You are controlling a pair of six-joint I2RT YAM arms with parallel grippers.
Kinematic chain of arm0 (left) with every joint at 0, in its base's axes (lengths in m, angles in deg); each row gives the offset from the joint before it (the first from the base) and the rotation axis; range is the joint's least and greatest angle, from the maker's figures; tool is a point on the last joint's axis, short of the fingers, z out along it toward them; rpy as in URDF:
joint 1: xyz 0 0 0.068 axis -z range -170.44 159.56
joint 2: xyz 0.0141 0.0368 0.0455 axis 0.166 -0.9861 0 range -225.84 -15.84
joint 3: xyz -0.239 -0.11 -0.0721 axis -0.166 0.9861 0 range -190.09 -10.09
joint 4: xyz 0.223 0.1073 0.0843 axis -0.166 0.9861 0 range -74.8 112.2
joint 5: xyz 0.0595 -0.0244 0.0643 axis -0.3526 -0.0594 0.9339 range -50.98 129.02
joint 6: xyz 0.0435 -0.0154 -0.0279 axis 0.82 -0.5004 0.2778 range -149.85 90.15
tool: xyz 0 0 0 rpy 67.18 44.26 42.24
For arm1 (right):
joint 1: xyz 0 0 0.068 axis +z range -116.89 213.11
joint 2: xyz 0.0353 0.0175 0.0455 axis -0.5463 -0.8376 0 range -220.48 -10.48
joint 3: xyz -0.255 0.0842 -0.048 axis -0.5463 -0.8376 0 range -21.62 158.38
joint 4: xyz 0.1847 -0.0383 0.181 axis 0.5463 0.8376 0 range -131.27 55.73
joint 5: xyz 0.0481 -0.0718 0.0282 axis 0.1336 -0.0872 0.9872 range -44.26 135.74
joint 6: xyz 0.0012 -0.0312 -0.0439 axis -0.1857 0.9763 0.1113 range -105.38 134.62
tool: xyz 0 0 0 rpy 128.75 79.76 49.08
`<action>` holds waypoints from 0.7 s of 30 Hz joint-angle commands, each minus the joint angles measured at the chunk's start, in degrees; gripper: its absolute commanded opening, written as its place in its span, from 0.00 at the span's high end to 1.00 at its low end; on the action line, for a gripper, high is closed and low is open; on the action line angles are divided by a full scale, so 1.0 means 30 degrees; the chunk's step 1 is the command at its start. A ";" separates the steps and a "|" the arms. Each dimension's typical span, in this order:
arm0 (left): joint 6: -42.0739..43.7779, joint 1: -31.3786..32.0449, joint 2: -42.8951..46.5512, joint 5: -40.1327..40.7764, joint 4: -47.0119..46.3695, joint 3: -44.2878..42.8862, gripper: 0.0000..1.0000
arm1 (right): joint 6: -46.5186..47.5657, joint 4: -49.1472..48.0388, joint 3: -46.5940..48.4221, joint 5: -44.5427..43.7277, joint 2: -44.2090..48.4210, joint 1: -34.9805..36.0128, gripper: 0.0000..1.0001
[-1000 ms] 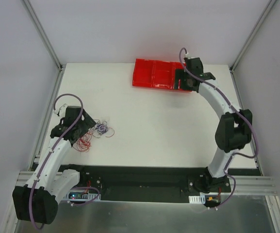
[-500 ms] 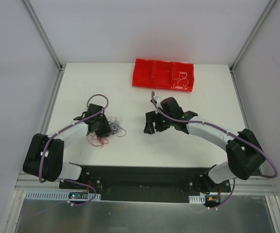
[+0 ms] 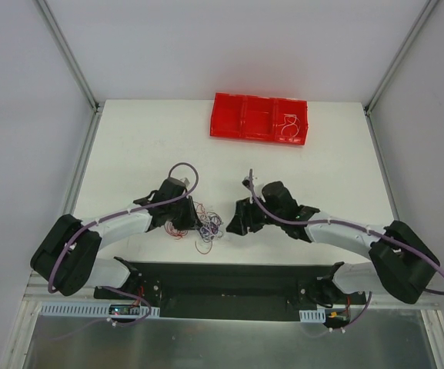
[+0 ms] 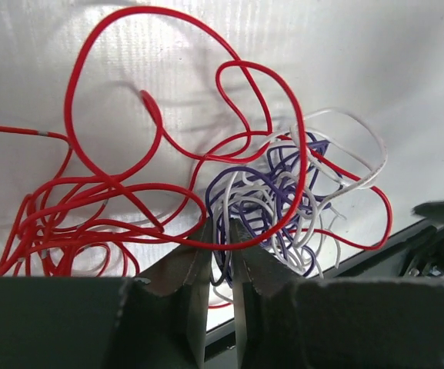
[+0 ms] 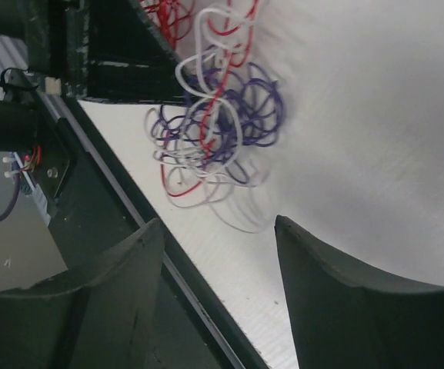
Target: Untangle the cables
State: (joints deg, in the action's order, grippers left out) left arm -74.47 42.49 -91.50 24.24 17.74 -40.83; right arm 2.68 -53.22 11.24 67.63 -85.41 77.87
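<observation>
The cables (image 3: 208,225) lie in a tangle near the table's front edge: red loops (image 4: 114,184) to the left, and a purple and white clump (image 4: 272,196) to the right. My left gripper (image 4: 220,231) is shut on purple and white strands at the clump's near side, with a red strand crossing in front of its tips. In the top view the left gripper (image 3: 194,221) is at the tangle's left side. My right gripper (image 5: 218,221) is open and holds nothing. It sits just short of the clump (image 5: 214,131), on its right side (image 3: 237,221).
A red tray (image 3: 241,115) stands at the back of the table. A loose white wire (image 3: 288,127) lies in its right compartment. The black base rail (image 3: 229,277) runs right along the front edge, close under the tangle.
My left gripper has shut on the clump and dragged the cables right and toward the front edge. My right gripper has come down from the tray to the clump's right side.
</observation>
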 commanded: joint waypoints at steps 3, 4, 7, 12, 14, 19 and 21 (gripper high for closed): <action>-0.0478 -0.0019 -0.0123 -0.1048 -0.1434 0.0198 0.89 | -0.1233 -0.2610 0.0675 -0.2545 -0.0888 0.2454 0.34; -0.0449 -0.0048 -0.0094 -0.1019 -0.1464 0.0227 0.90 | -0.1291 -0.2610 0.0793 -0.3131 -0.1180 0.2456 0.33; -0.0507 -0.0048 -0.0093 -0.1106 -0.1581 0.0432 0.94 | -0.0504 -0.2378 0.1814 -0.3869 -0.2322 0.2456 0.35; -0.0507 -0.0048 0.0169 -0.1165 -0.1640 0.0637 0.97 | 0.0873 -0.1411 0.4364 -0.3927 -0.4607 0.2427 0.43; -0.0420 -0.0048 0.0462 -0.1107 -0.1640 0.0754 0.98 | 0.1196 -0.1379 0.4923 -0.3753 -0.5194 0.2455 0.48; 0.0047 -0.0048 0.1748 -0.0462 -0.0996 0.0901 0.85 | 0.1783 0.0258 0.5921 -0.3781 -0.5492 0.2485 1.00; 0.0341 -0.0048 0.2947 -0.0345 -0.1024 0.1134 0.62 | 0.1902 0.0465 0.5571 -0.4014 -0.4733 0.2602 1.00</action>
State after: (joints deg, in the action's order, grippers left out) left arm -75.41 42.46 -88.94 22.34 14.79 -38.12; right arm 5.96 -54.88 26.78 56.95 -102.26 85.23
